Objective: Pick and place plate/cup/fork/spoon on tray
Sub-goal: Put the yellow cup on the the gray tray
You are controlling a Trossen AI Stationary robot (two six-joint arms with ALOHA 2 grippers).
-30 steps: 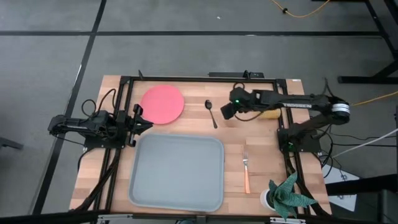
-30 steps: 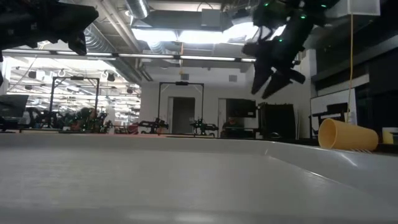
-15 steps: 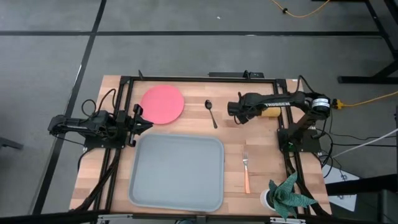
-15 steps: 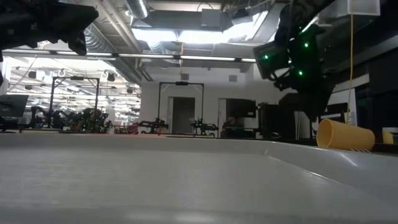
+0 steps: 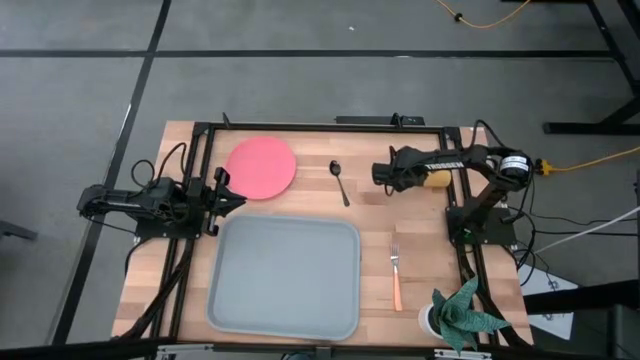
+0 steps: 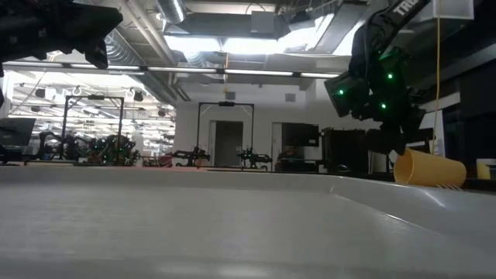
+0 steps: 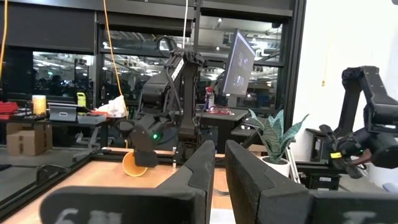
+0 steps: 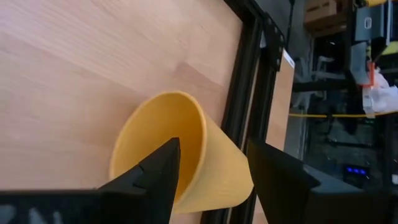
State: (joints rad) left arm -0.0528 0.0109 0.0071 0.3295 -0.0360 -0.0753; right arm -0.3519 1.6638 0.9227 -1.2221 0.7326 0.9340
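The orange-yellow cup (image 5: 438,181) lies on its side at the table's far right, mouth toward the left; it also shows in the low view (image 6: 431,169). My right gripper (image 8: 211,165) is open, tilted down at the cup (image 8: 186,149), with one finger at its mouth and one outside its wall. The coral-pink plate (image 5: 260,167), dark spoon (image 5: 340,182) and orange-handled fork (image 5: 395,270) lie flat on the table. The grey tray (image 5: 285,275) lies at the near middle. My left gripper (image 5: 222,190) waits shut at the left. My right gripper comes slanting down from the table's left at the cup's mouth rim (image 8: 198,127). One finger (image 8: 163,163) stands in front of the mouth and the other (image 8: 273,171) outside the wall. I cannot tell whether either finger touches the cup.
A white pot with a green plant (image 5: 460,312) stands at the near right corner. A black frame (image 5: 330,125) runs around the table's work area, close behind the cup. Bare wood lies between the spoon, the fork and the cup.
My right gripper has gone toward the table's right edge and down to the cup, tipping from pointing nearly straight down to slanting right at the cup's mouth. The cup has stayed where it was.
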